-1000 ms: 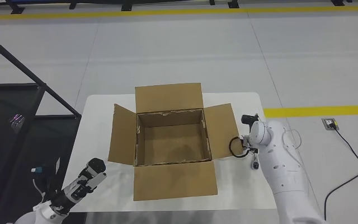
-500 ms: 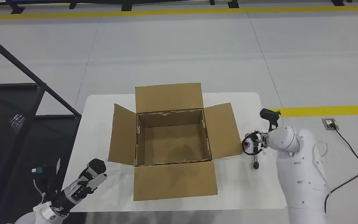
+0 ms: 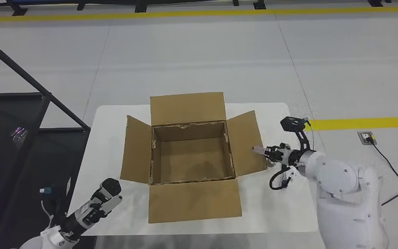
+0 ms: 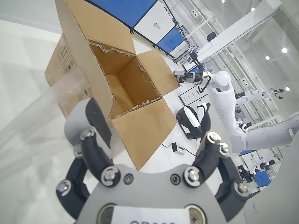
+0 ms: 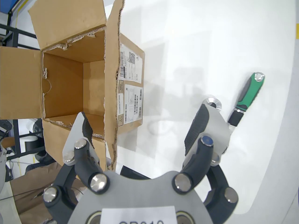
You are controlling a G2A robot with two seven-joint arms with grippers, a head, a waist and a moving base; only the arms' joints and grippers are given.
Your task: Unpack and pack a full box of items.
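An open cardboard box (image 3: 193, 159) stands in the middle of the white table (image 3: 273, 115), its inside bare and all flaps spread. My right gripper (image 3: 260, 150) is at the box's right flap (image 5: 114, 75). It is open (image 5: 142, 124), and the flap's torn edge runs between its fingers (image 5: 201, 120). My left gripper (image 3: 107, 192) hangs over the table's front left corner, open (image 4: 151, 122) and holding nothing, facing the box (image 4: 126, 82). A green-handled tool (image 5: 250, 92) lies on the table right of the box.
Shipping labels (image 5: 129, 87) cover the box's right wall. A black frame (image 3: 37, 118) stands to the left of the table. The table's right edge (image 5: 287, 94) runs close behind the tool.
My right arm has swung out to the right, and its gripper has turned to point left at the box's right flap. The left arm has hardly moved.
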